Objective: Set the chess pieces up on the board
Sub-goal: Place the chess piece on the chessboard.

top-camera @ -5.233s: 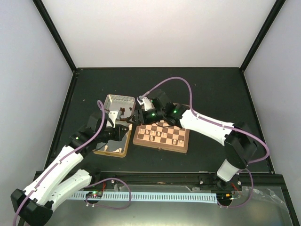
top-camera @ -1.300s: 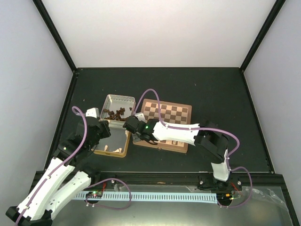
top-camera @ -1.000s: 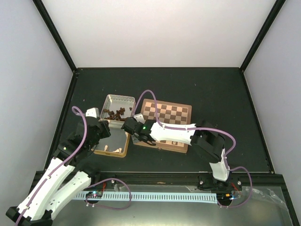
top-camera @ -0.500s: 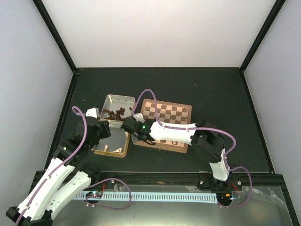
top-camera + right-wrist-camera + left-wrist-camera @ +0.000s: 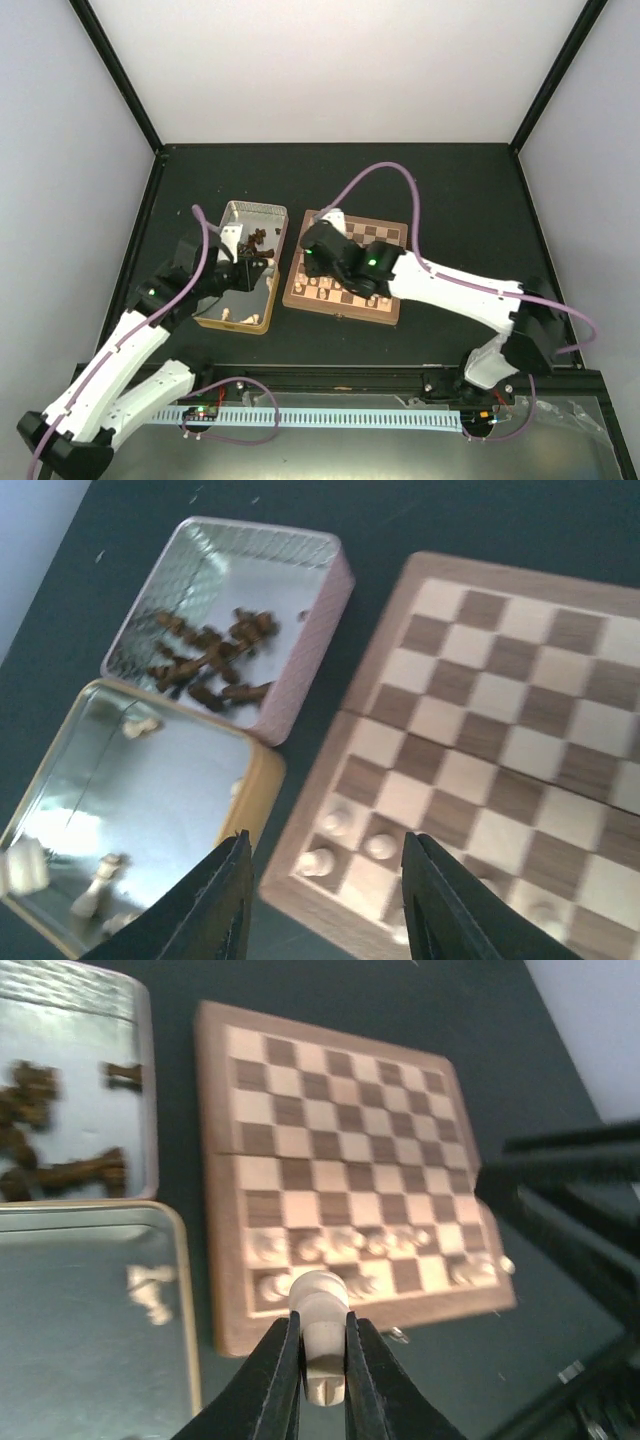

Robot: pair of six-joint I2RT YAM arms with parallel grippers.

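Pale piece [image 5: 322,1345] is clenched in my left claw [image 5: 322,1322], lengthwise along the fingers. That way it can go down onto a square without rolling, though I cannot tell which end is the base. I hold it raised near the board's left edge. In my wrist view it lines up with the near back row, probably the target row; the exact square I cannot tell.

The board [image 5: 330,1130] lies flat on the table [image 5: 450,190]. Its two near rows carry pale men [image 5: 345,1245], some blurred, and the far rows are bare.

Dark pieces [image 5: 205,650] sit heaped in the silver tin [image 5: 338,575] just left of the board. None are on the board, so that side looks unstarted. The gold tin [image 5: 268,775] butts against the silver one and has a few pale leftovers [image 5: 100,885] in it.

My right claw [image 5: 325,838] is released, spread with nothing in it, hanging over the board's near-left corner above the placed men. My judgement: it is free for the next pick. Both claws crowd this corner, though, and a bump could topple the row.
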